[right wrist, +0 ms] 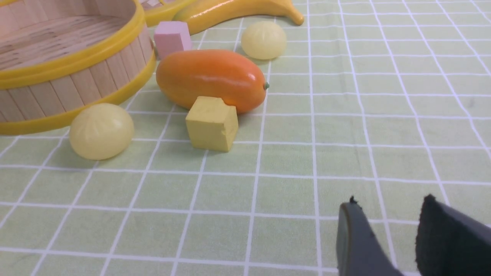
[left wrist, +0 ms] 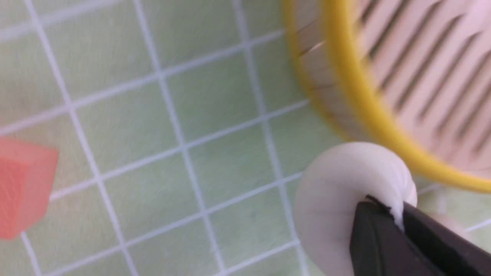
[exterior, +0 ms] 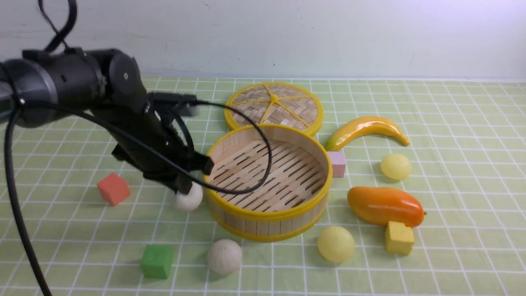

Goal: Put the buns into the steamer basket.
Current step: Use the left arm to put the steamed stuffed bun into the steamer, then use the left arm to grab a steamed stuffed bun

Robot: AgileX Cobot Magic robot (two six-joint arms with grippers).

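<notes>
The steamer basket [exterior: 267,225] stands mid-table with nothing on its slatted floor. My left gripper [exterior: 183,190] is at its left wall, shut on the pleated top of an off-white bun [exterior: 190,200], which also shows in the left wrist view [left wrist: 333,191] beside the yellow rim [left wrist: 360,103]. This bun is off the cloth. A second off-white bun [exterior: 224,256] lies in front of the basket. Pale yellow buns lie at front right [exterior: 335,243] and right [exterior: 395,166]. My right gripper [right wrist: 389,203] is open and empty over the cloth.
The woven lid [exterior: 273,107] lies behind the basket. A banana [exterior: 365,129], pink cube [exterior: 337,163], mango [exterior: 384,205] and yellow cube [exterior: 398,237] sit to the right. A red cube [exterior: 113,188] and green cube [exterior: 157,261] sit to the left.
</notes>
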